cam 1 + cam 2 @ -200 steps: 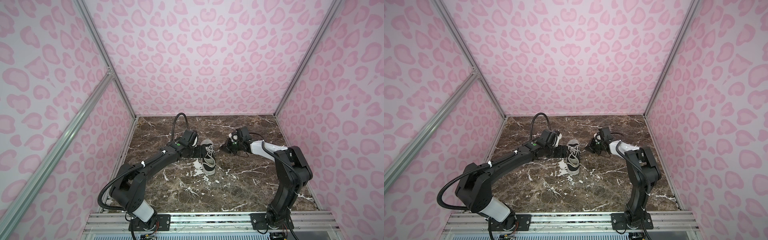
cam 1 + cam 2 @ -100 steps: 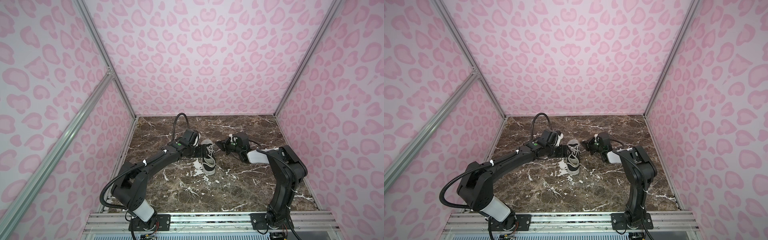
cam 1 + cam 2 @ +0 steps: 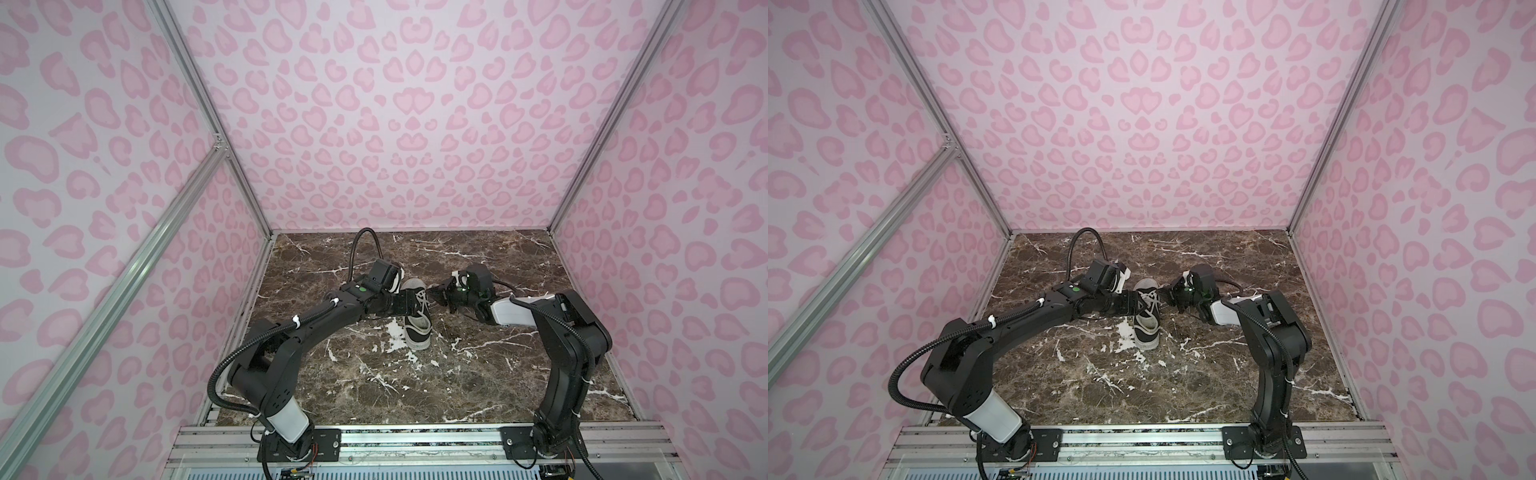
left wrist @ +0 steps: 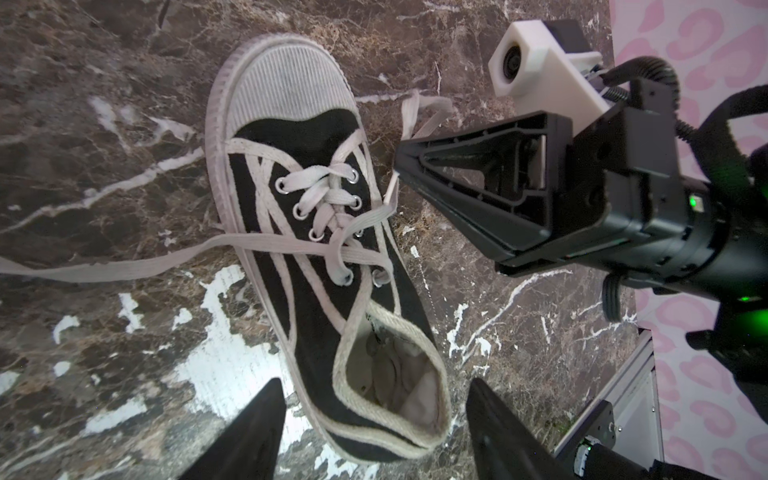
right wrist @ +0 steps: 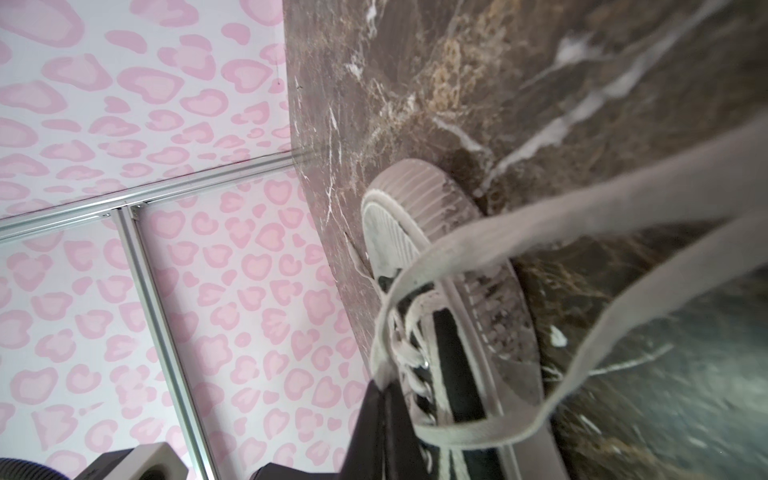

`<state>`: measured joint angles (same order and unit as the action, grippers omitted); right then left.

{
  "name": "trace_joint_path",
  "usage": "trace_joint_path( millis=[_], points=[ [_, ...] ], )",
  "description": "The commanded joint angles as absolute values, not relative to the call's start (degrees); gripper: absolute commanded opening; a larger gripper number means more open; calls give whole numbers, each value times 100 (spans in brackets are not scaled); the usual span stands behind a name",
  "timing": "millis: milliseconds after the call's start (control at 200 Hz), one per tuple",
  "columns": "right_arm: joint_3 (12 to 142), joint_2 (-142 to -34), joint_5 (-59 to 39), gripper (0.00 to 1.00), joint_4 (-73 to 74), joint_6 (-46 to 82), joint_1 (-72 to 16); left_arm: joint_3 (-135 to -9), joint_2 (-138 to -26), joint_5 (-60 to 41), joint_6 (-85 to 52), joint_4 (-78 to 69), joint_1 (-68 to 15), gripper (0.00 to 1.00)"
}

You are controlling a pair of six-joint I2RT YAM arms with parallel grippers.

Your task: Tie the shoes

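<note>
The black sneaker point(image 3: 417, 322) sits mid-table on brown marble point(image 3: 415, 395). The left gripper point(image 4: 374, 380) gapes wide above its middle, gripping nothing; the right gripper point(image 4: 397, 171), clamped tight, apparently pinches a lace point(image 5: 478, 237).

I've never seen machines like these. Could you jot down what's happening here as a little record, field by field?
Item: one black shoe with a white toe, upright on the marble table
Laces: untied; trailing lace lies across the table
Left tool: open, fingers over the shoe's middle, gripping nothing
Right tool: shut on looped lace, close beside the shoe
Bow: not yet made
</note>
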<state>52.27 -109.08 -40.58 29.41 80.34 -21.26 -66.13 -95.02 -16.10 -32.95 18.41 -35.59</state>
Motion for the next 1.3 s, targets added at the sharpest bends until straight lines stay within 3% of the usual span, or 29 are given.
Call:
trace_joint_path(
  millis=[0, 860, 1295],
  points=[
    [5241, -10935, -4181, 3, 2575, 7774, -2127, -6664, -9560, -1659, -3357, 1622, -3581, 70],
    [5078, -11015, -4595, 3, 3244, 8149, -2215, -6653, -9668, -1713, -3426, 1497, -3647, 70],
    [4960, -10916, -4719, 3, 3314, 8148, -2288, -6599, -9712, -1800, -3489, 1362, -3656, 65]
  ],
)
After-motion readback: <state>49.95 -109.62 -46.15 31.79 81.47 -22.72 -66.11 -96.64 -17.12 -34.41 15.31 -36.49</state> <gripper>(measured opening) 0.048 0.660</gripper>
